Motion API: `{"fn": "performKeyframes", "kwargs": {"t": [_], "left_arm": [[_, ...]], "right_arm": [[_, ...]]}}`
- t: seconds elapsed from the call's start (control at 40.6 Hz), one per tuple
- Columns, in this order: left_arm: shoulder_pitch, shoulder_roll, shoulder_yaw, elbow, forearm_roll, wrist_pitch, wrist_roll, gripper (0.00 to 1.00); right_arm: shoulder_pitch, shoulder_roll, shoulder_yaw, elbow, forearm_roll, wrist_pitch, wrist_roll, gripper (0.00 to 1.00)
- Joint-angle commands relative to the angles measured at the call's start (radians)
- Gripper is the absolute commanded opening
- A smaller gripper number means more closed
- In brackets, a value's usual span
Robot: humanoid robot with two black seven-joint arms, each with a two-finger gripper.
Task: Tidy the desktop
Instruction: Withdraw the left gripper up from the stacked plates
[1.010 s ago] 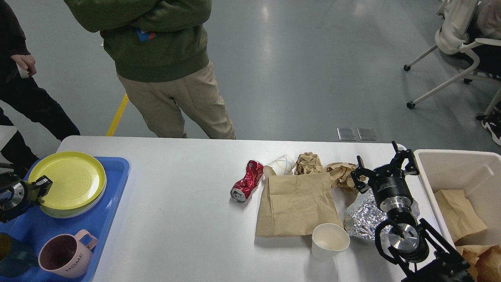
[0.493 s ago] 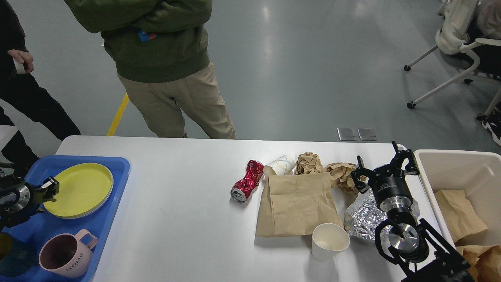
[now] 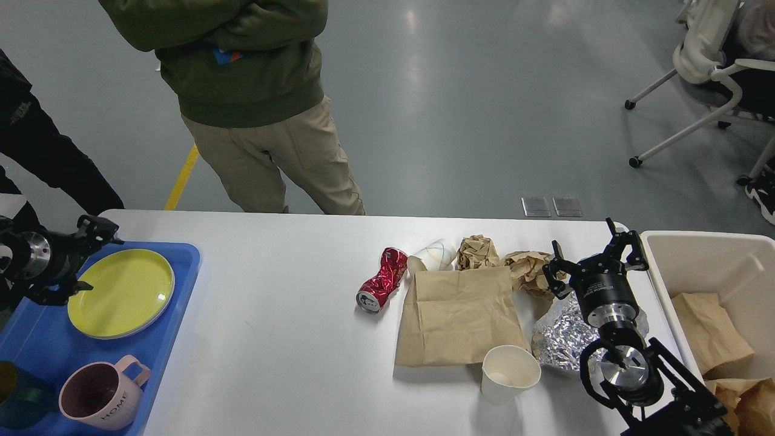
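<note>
Right tool (image 3: 596, 257), jaws spread & empty over crumpled paper (image 3: 528, 269) on worktop (image 3: 272, 339), should descend straight, pinch paper's bulk; left tool (image 3: 91, 245) open & empty.

Beyond my table I see a smooth grey floor (image 3: 472, 91) with pale light glare toward twelve o'clock. A yellow floor line (image 3: 183, 177) runs at ten o'clock, two metal floor plates (image 3: 551, 206) sit at one o'clock, and a white wheeled chair (image 3: 702, 66) stands at two o'clock.
</note>
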Motion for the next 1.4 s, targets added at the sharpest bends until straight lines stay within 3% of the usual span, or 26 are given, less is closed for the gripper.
{"fn": "performKeyframes", "kwargs": {"t": [0.0,0.074,0.172,0.444,0.517,0.591,0.616,0.641,0.739,0.813,0.961,1.38], "left_arm": [[0.048,0.014,-0.325,-0.004,-0.001,-0.08,-0.001,0.96],[0.14,0.002,-0.5,-0.003,0.001,-0.111,-0.014,0.96],[0.247,-0.063,-0.863,-0.001,0.001,-0.119,-0.015,0.96],[0.436,-0.25,-1.355,-0.003,-0.001,-0.114,-0.021,0.96],[0.494,-0.35,-1.482,-0.003,0.007,-0.082,-0.093,0.96],[0.569,-0.419,-1.566,-0.007,0.058,-0.065,-0.213,0.96],[0.604,-0.467,-1.624,-0.025,0.122,-0.061,-0.28,0.96],[0.618,-0.491,-1.661,-0.036,0.154,-0.058,-0.3,0.96],[0.736,-0.584,-1.885,-0.113,0.359,-0.044,-0.307,0.96],[0.83,-0.664,-2.062,-0.234,0.543,-0.041,-0.308,0.96],[0.89,-0.707,-2.16,-0.289,0.578,-0.036,-0.297,0.96],[0.914,-0.693,-2.156,-0.289,0.575,-0.051,-0.291,0.96]], "right_arm": [[0.0,0.0,0.0,0.0,0.0,0.0,0.0,1.0],[0.0,0.0,0.0,0.0,0.0,0.0,0.0,1.0],[0.0,0.0,0.0,0.0,0.0,0.0,0.0,1.0],[0.0,0.0,0.0,0.0,0.0,0.0,0.0,1.0],[0.0,0.0,0.0,0.0,0.0,0.0,0.0,1.0],[0.0,0.0,0.0,0.0,0.0,0.0,0.0,1.0],[0.0,0.0,0.0,0.0,0.0,0.0,0.0,1.0],[0.0,0.0,0.0,0.0,0.0,0.0,0.0,1.0],[0.0,0.0,0.0,0.0,0.0,0.0,0.0,1.0],[0.0,0.0,0.0,0.0,0.0,0.0,0.0,1.0],[0.0,0.0,0.0,0.0,0.0,0.0,0.0,1.0],[0.0,-0.001,0.0,0.0,0.0,0.0,0.0,1.0]]}}
